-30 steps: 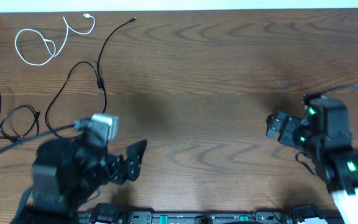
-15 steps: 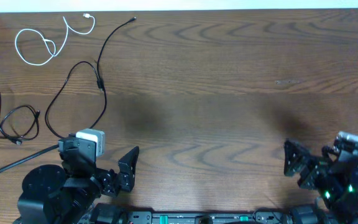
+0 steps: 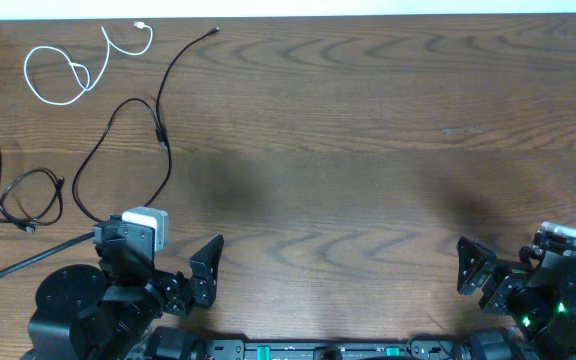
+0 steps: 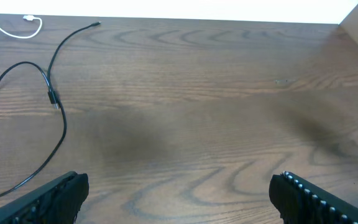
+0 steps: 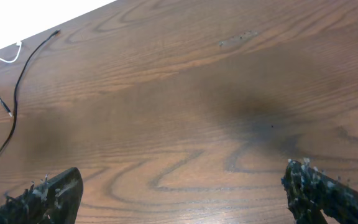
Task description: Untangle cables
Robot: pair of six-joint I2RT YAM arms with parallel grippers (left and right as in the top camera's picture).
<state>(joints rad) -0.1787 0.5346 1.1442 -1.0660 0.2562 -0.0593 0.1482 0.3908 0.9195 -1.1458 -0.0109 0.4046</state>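
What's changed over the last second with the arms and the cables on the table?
Both arms pulled back toward the near edge of the table, the right end effector much farther than the left end effector. Neither took hold of anything; both are open. The white cable, long black cable and short black cable stayed put.

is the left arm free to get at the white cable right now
Probably yes: the left gripper is open and empty, and only the long black cable lies between it and the white cable at the far left.
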